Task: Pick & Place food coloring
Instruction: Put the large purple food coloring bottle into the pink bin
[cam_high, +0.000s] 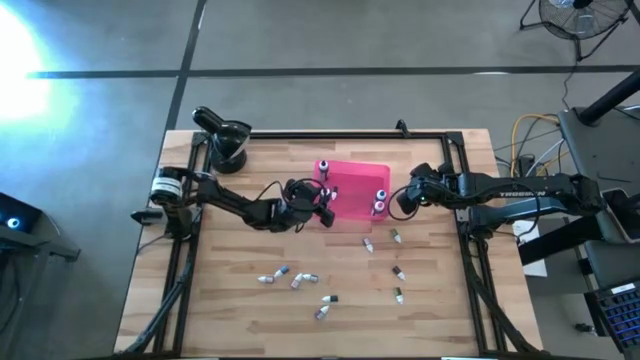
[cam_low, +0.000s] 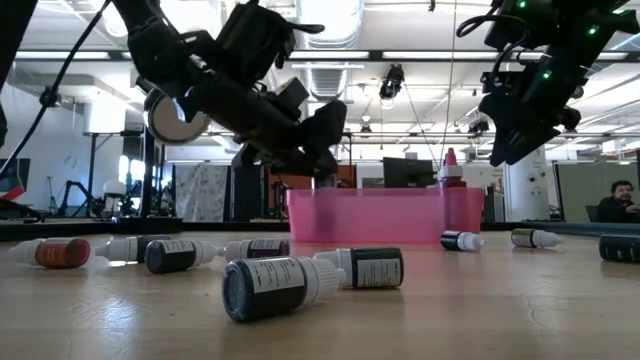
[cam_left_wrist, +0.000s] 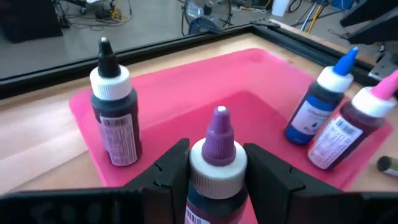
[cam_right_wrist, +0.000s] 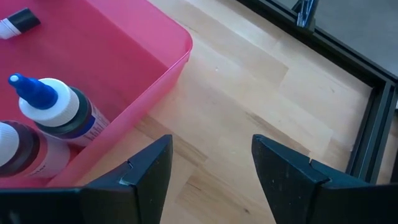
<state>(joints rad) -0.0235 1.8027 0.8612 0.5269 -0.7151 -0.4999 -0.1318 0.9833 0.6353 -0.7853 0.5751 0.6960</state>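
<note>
A pink tray (cam_high: 350, 176) stands mid-table. In it stand a black-capped bottle (cam_left_wrist: 115, 112), a blue-capped one (cam_left_wrist: 320, 102) and a pink-capped one (cam_left_wrist: 348, 127). My left gripper (cam_high: 322, 207) is at the tray's left near corner, shut on a purple-capped bottle (cam_left_wrist: 217, 168). My right gripper (cam_high: 405, 200) is open and empty, just off the tray's right edge, over bare wood (cam_right_wrist: 211, 168). Several more bottles (cam_high: 300, 280) lie on their sides on the table nearer the front. My left gripper pinches the purple-capped bottle between its two fingers (cam_left_wrist: 165, 171), at the white collar and shoulder (cam_left_wrist: 214, 171) just below the purple tip. The fingers come slanting down from the table's left. The bottle stands upright over the tray's edge; its lower end is hidden.
Loose bottles lie at the front left (cam_high: 270, 277), the front middle (cam_high: 325, 305) and right of centre (cam_high: 397, 272), with two near the tray's front edge (cam_high: 368, 243). A black frame (cam_high: 330, 135) runs along the table's far edge. A person sits far off in the room (cam_low: 620, 200).
</note>
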